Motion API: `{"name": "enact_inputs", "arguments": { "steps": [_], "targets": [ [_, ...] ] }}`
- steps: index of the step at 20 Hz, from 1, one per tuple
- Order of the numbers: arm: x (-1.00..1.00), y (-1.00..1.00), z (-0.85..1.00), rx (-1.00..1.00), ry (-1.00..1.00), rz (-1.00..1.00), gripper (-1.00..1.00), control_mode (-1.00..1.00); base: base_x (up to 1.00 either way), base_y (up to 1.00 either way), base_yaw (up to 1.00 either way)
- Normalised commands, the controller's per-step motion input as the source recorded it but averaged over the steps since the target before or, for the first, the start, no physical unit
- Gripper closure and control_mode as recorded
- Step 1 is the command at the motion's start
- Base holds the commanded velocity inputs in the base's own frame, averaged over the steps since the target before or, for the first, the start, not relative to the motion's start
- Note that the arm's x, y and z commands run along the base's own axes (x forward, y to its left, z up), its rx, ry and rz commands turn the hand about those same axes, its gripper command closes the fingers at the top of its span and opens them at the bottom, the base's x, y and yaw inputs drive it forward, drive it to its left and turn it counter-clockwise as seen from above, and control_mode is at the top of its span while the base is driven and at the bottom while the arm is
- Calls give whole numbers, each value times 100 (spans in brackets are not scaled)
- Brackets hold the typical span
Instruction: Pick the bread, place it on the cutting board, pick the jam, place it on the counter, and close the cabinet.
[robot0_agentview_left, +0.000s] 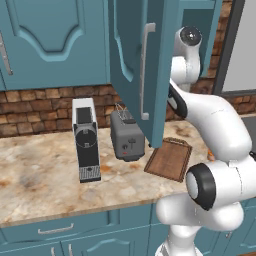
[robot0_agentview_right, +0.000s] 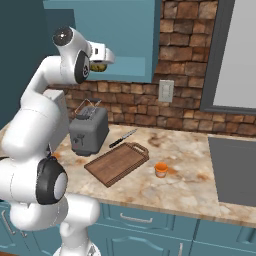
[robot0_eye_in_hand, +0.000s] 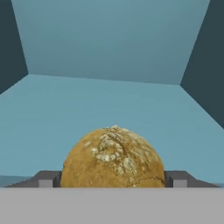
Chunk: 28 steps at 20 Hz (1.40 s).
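Left base view: the cabinet (robot0_agentview_left: 135, 70) door hangs open so the arm can reach in; the cutting board (robot0_agentview_left: 170, 158) waits near the counter's (robot0_agentview_left: 40, 175) front edge

Right base view: the jam (robot0_agentview_right: 160, 169) already stands on the counter

Hand view: the gripper (robot0_eye_in_hand: 113, 180) straddles the bread (robot0_eye_in_hand: 113, 157) on the cabinet floor, jaws closed on it, gripping both sides

You had two base cameras behind the arm, left and right, both looking forward and down at the same counter (robot0_agentview_left: 40, 175), toaster (robot0_agentview_right: 89, 131) and cutting board (robot0_agentview_right: 116, 162). Your hand camera sat very close, facing straight into the cabinet (robot0_eye_in_hand: 109, 52), behind the bread (robot0_eye_in_hand: 113, 158).
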Motion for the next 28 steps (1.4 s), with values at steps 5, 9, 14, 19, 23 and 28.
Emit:
{"name": "enact_inputs", "arguments": {
  "steps": [5,9,14,19,23,28],
  "targets": [
    [-44,-3,0,0,0,0,100,-100,0,0,0],
    [-41,0,0,0,0,0,100,-100,0,0,0],
    [-38,0,0,0,1,0,100,-100,0,0,0],
    [-38,-1,0,0,5,0,100,-100,0,0,0],
    [-46,-5,0,0,8,0,100,-100,0,0,0],
    [-44,-3,0,0,9,0,100,-100,0,0,0]
  ]
}}
